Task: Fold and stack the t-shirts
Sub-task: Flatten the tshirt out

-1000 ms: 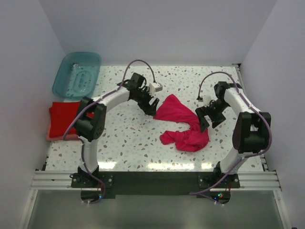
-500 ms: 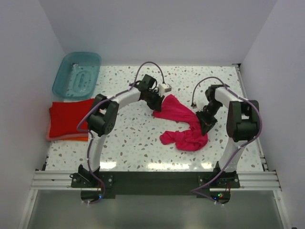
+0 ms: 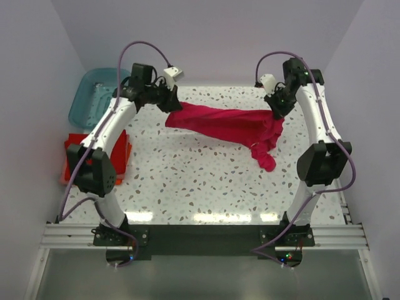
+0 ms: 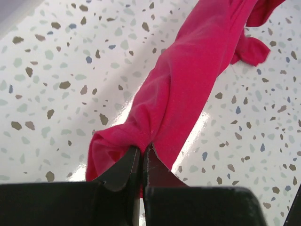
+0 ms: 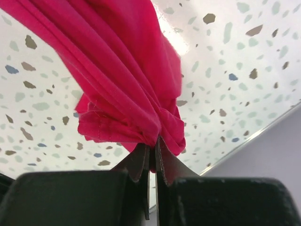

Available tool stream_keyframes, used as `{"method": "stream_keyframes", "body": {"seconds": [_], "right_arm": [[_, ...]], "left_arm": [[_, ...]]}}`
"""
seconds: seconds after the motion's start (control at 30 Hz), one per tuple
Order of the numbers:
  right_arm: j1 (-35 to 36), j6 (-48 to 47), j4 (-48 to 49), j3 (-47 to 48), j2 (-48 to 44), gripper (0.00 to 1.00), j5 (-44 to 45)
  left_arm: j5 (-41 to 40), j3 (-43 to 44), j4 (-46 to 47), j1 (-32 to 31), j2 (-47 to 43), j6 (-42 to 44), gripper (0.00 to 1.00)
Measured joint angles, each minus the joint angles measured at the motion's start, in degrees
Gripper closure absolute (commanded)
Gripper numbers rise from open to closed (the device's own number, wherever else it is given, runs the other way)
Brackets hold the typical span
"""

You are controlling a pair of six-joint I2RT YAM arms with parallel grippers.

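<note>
The magenta-pink t-shirt (image 3: 228,126) hangs stretched between both arms above the back of the table, a bunched end drooping at the right (image 3: 265,156). My left gripper (image 3: 170,105) is shut on its left end, the cloth (image 4: 188,84) pinched between the fingertips (image 4: 141,153). My right gripper (image 3: 277,114) is shut on the right end, where gathered cloth (image 5: 127,80) bulges above the closed tips (image 5: 151,147). Folded red and orange t-shirts (image 3: 78,156) lie stacked at the table's left edge, partly hidden by the left arm.
A translucent teal tub (image 3: 94,94) stands at the back left corner, behind the left arm. White walls close in the table at the back and on both sides. The speckled tabletop (image 3: 187,181) lies below the hanging shirt.
Both grippers closed on the pink t-shirt and lifted it off the table. They moved apart and toward the back, pulling the crumpled shirt into a long band.
</note>
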Motion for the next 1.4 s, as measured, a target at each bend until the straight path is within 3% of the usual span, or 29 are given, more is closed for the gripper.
{"method": "stream_keyframes", "body": {"seconds": [0.17,0.37,0.5,0.6,0.77,0.87,0.97,1.2,1.3,1.4], "right_arm": [[3.61,-5.90,-0.33,-3.30,-5.62,1.00,0.31],[12.79,-10.64,-2.40,-13.16,-10.69,1.00,-3.67],[12.24,-11.28,-3.02,-11.85,-9.03,1.00,-4.76],[8.63,-10.08,-4.20,-3.32,-5.35,1.00,-3.85],[4.04,-6.75,-0.92,14.95,1.14,1.00,0.35],[3.67,-5.42,4.68,20.09,1.84,1.00,3.87],[4.20,-4.66,12.72,19.30,-0.26,1.00,7.72],[4.76,-7.06,32.72,10.75,-10.73,1.00,11.63],[4.87,-9.73,33.75,9.57,-14.51,1.00,9.18],[4.90,-15.39,26.01,9.73,-16.55,1.00,5.44]], "left_arm": [[2.38,-1.11,-3.54,1.79,-6.82,2.05,1.00],[2.40,-4.76,-9.94,6.73,-3.67,3.78,1.00],[1.95,-3.04,-12.20,6.86,-1.29,3.78,1.00],[1.18,1.90,-11.34,6.58,0.39,2.14,1.00],[-0.13,16.85,-6.60,6.54,5.95,-2.56,1.00],[-0.70,22.84,-0.94,6.49,8.09,-5.70,1.00],[-1.27,22.69,6.69,6.62,7.17,-8.92,1.00],[-3.04,12.37,21.29,7.02,-1.75,-11.85,1.00],[-2.62,10.82,21.90,7.02,-4.85,-9.64,1.00],[-1.70,10.80,17.68,7.21,-6.40,-5.11,1.00]]}}
